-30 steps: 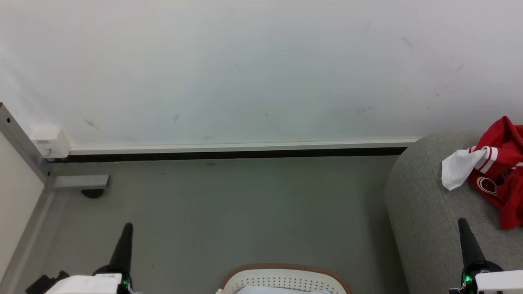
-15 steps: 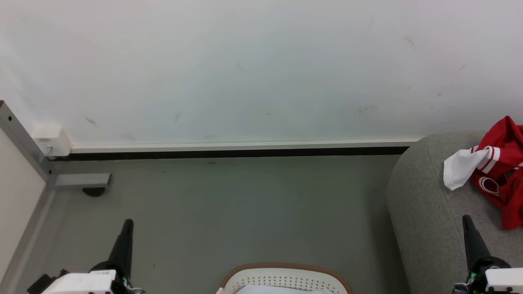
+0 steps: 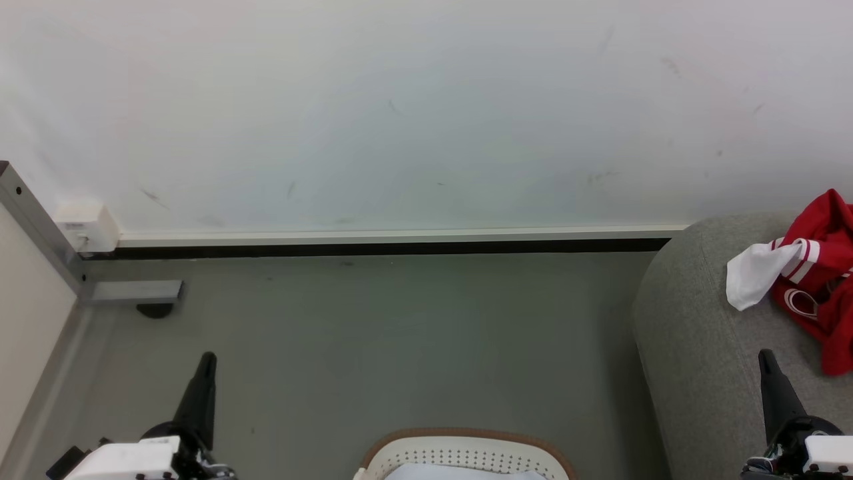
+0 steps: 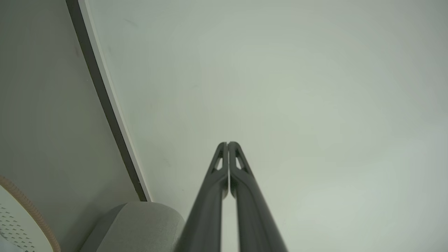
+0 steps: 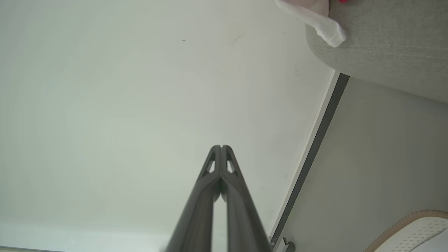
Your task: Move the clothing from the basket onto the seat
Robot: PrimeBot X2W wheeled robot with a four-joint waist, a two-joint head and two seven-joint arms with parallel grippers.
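A scuffed white wall (image 3: 426,113) takes up the upper half of the head view, from 9 o'clock across to 3 o'clock. Below it is a grey-green floor (image 3: 400,333).

The seat (image 3: 693,347), light grey fabric with a rounded edge, comes in from 3 to 5 o'clock. The basket (image 3: 466,435) sits at 6 o'clock, cut off by the frame. Its tan rim and holed white wall show, and something pale lies inside that cannot be identified.

The clothing (image 3: 823,267), bright red with a white part, lies on the seat at 3 o'clock. In the right wrist view that white part reaches the seat's rounded edge.

The left gripper (image 3: 208,360) points up at 7 o'clock, over the floor. The right gripper (image 3: 766,357) points up at 5 o'clock, over the seat and just below the clothing. Each wrist view shows its own fingers pressed together with nothing between them.

Risks, as a judgement:
- The white part near the rounded edge could pull the garment to the floor if the right arm brushes it.
- With so little of the basket in view, a reach into it could catch the rim or tip it.
- If the pale thing is more clothing, the task is not finished.
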